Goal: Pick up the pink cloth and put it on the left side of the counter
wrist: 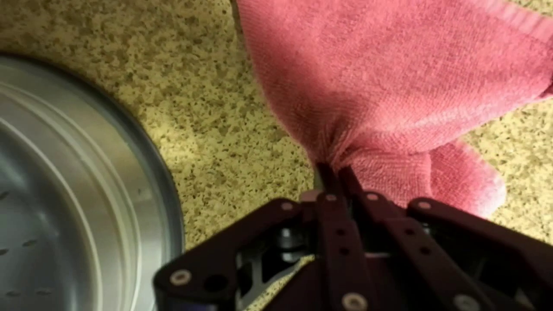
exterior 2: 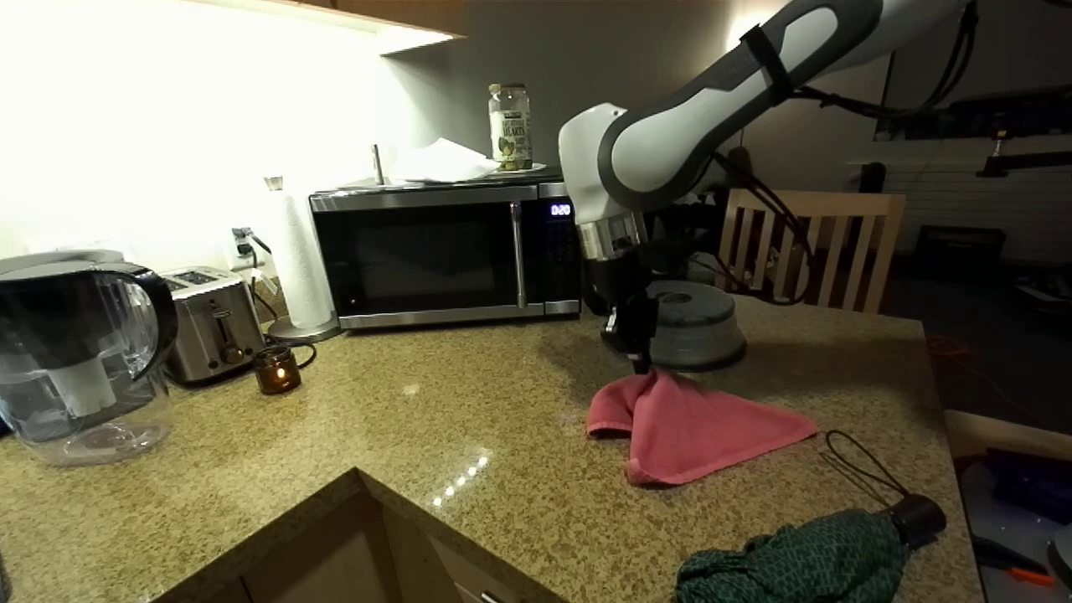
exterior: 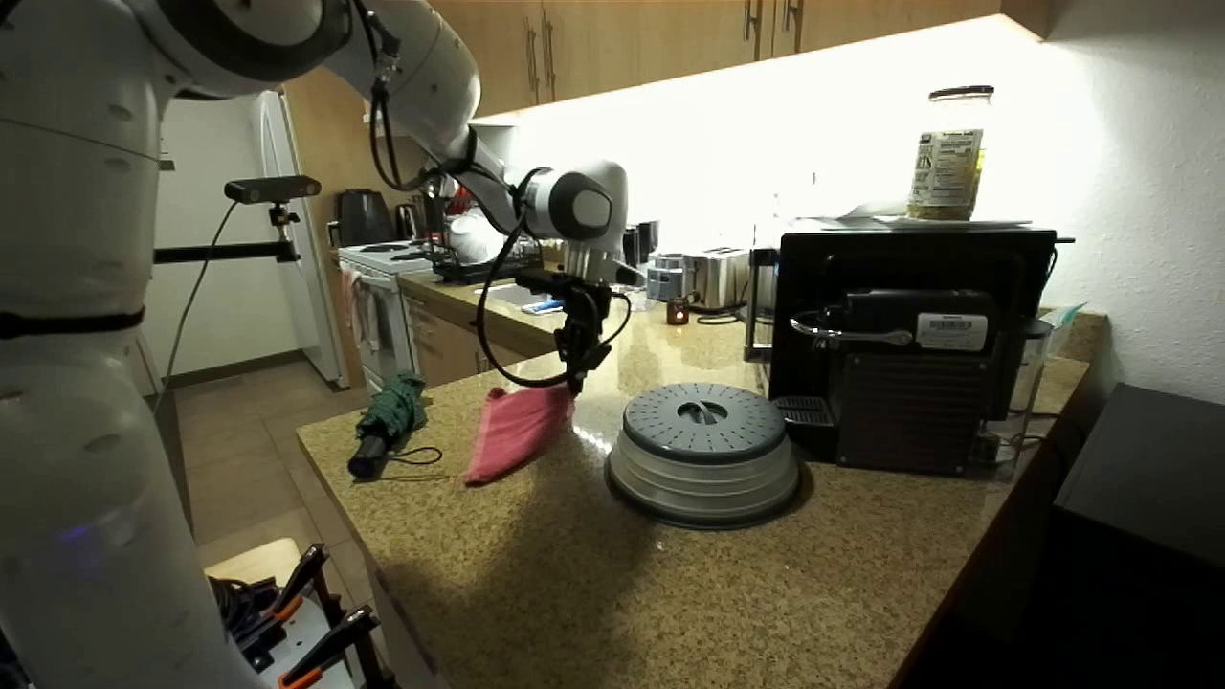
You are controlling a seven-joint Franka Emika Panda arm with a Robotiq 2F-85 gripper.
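Observation:
The pink cloth is bunched at one edge and spreads out over the speckled counter. In an exterior view its folds rise to a peak under the fingers. My gripper points down and is shut on the cloth. In an exterior view the fingertips are at the cloth's peak, low over the counter. In the wrist view the two fingers pinch the gathered cloth, and the fabric fans out beyond them. Most of the cloth appears to lie on the counter.
A grey ribbed cover stands close beside the gripper; it also shows in the wrist view. A folded green umbrella lies near the counter edge. A microwave, a candle jar, a toaster and a pitcher stand around.

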